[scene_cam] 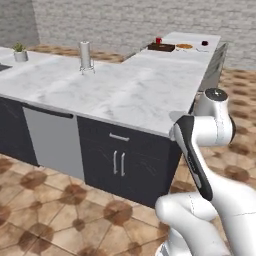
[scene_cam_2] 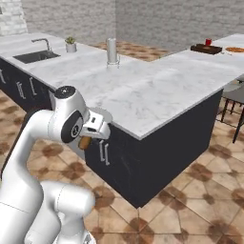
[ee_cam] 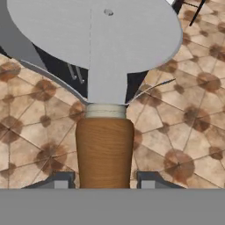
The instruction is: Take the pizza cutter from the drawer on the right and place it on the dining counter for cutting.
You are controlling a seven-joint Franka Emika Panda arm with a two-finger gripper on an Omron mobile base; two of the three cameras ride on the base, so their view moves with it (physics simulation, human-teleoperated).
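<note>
Orange-brown handle of the pizza cutter (ee_cam: 104, 151) sits clamped in the gripper (ee_cam: 104, 182) — wheel pointing outward, clear for carrying. It hangs just below the dining counter (scene_cam_2: 157, 90) edge, seemingly before the cabinet front — not yet set down.

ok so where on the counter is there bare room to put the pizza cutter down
The dining counter is bare from its near edge back to the steel canister. The far end is crowded by a dark tray and a plate. The gripper holds the pizza cutter.
</note>
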